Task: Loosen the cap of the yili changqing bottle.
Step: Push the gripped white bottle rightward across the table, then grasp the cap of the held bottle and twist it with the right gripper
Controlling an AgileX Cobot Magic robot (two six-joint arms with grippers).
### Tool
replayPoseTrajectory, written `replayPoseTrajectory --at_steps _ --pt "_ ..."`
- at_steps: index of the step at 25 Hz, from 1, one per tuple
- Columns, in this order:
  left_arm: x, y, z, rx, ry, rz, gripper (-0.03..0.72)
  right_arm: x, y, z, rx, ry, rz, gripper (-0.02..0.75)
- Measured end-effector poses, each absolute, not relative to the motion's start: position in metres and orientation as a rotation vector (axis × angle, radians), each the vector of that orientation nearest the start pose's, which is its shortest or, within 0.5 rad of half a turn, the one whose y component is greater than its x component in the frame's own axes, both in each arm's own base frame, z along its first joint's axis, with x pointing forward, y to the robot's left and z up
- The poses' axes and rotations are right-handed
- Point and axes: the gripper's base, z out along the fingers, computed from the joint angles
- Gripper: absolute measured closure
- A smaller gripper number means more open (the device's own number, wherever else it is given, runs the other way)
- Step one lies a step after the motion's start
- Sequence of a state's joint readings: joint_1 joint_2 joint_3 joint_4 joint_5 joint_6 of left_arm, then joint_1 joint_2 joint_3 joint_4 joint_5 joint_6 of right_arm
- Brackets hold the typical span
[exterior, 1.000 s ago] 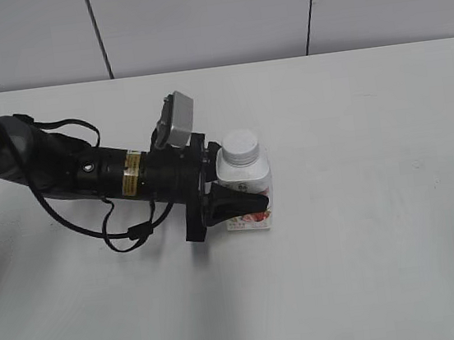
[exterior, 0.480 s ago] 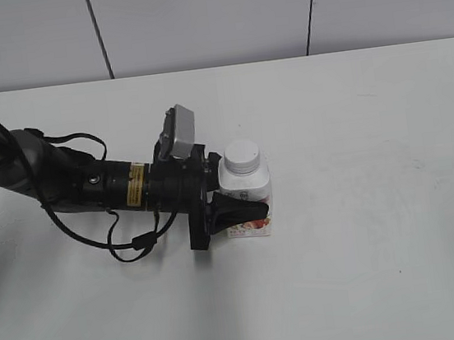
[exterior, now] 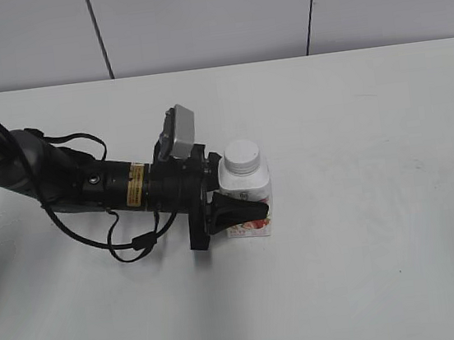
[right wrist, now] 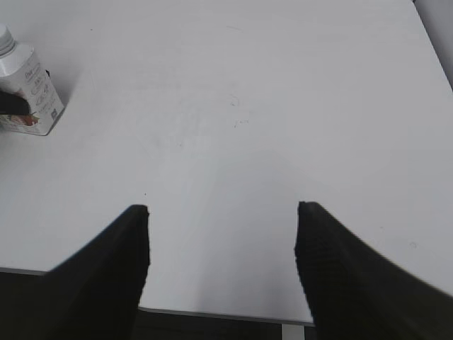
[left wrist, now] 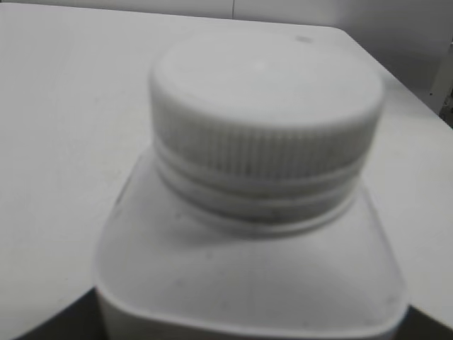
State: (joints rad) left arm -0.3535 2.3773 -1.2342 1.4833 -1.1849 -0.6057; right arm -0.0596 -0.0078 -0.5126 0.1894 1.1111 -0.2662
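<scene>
The yili changqing bottle (exterior: 248, 200) stands upright on the white table, white with a red-pink label low on its front. Its white cap (exterior: 242, 156) sits on the neck. My left gripper (exterior: 244, 205) reaches in from the left and is shut on the bottle's body, one black finger across the label. In the left wrist view the ribbed cap (left wrist: 265, 120) and the bottle's shoulder (left wrist: 248, 276) fill the frame. My right gripper (right wrist: 223, 234) is open and empty over the table's near edge, far from the bottle (right wrist: 28, 88), and does not show in the exterior view.
The white table (exterior: 380, 201) stretches around the bottle, with a grey panelled wall behind it. The left arm and its looped cables (exterior: 88, 187) lie low across the table's left part. The table's near edge (right wrist: 219, 313) shows in the right wrist view.
Between one second and half a second ago the left arm shifted slightly and the bottle moved a little with it. Since then nothing has visibly moved.
</scene>
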Motion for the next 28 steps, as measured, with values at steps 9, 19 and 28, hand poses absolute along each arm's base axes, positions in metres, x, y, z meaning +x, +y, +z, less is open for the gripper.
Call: replayPoseTrajectory --at_steps 9,19,28 --pt "0.343 -0.216 0.057 1.455 1.430 -1.152 0.300 -0.010 0.016 0.279 -0.227 2.039 0.020 0.224" --pt "0.343 -0.216 0.057 1.455 1.429 -1.155 0.300 0.033 0.015 0.313 -0.118 2.153 0.129 0.224" --pt "0.342 -0.217 0.057 1.457 1.428 -1.156 0.302 0.126 0.019 0.343 0.038 2.423 0.365 0.224"
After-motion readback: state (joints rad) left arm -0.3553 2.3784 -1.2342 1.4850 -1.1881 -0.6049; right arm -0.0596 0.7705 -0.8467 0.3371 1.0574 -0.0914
